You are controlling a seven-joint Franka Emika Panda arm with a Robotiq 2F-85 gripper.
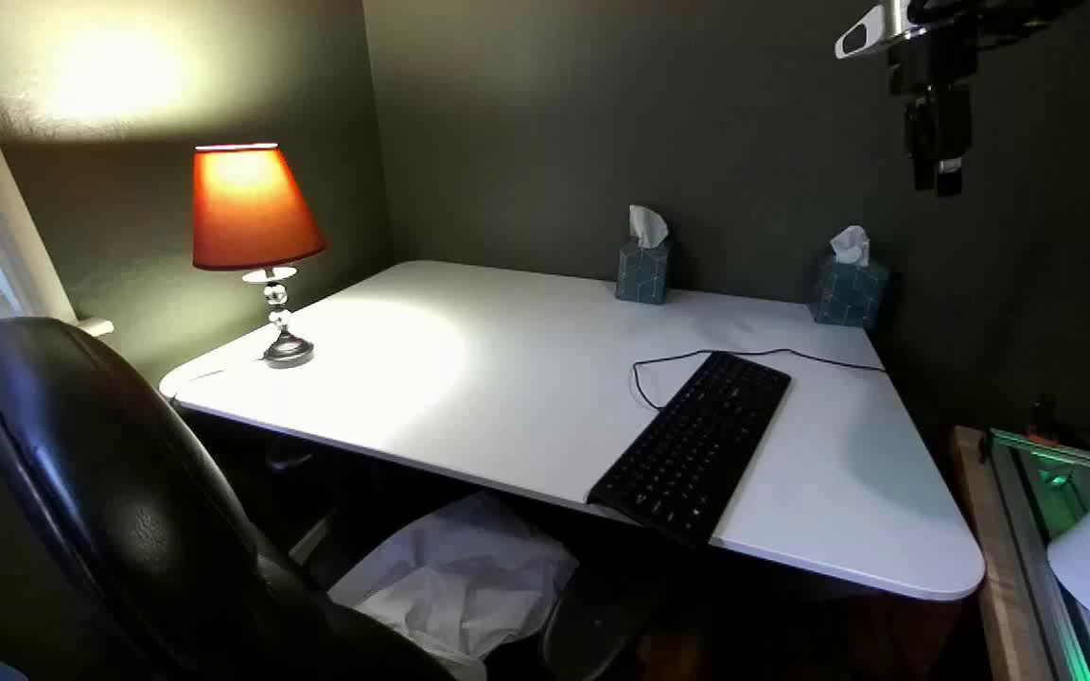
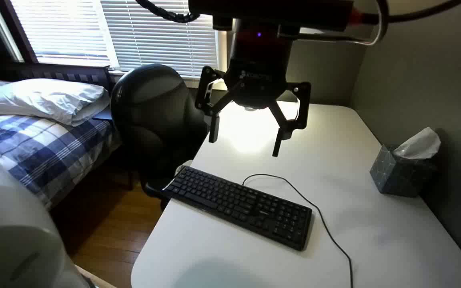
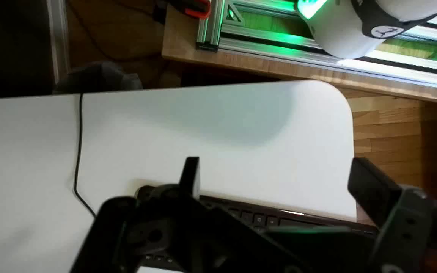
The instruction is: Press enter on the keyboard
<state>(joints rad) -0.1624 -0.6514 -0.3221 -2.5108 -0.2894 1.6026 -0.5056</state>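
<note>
The long black keyboard lies on the white desk, and one end sticks out over the desk's edge. In an exterior view the keyboard shows its rows of keys, with its thin cable running off across the desk. My gripper is open and empty, its two fingers wide apart, high above the desk. In an exterior view the gripper hangs well above the desk surface at the upper right. In the wrist view the gripper hides much of the keyboard; the enter key cannot be made out.
The white desk carries a lit red lamp and two tissue boxes by the wall. A black office chair stands at the desk's side. The black cable crosses the desk. A bed stands beyond.
</note>
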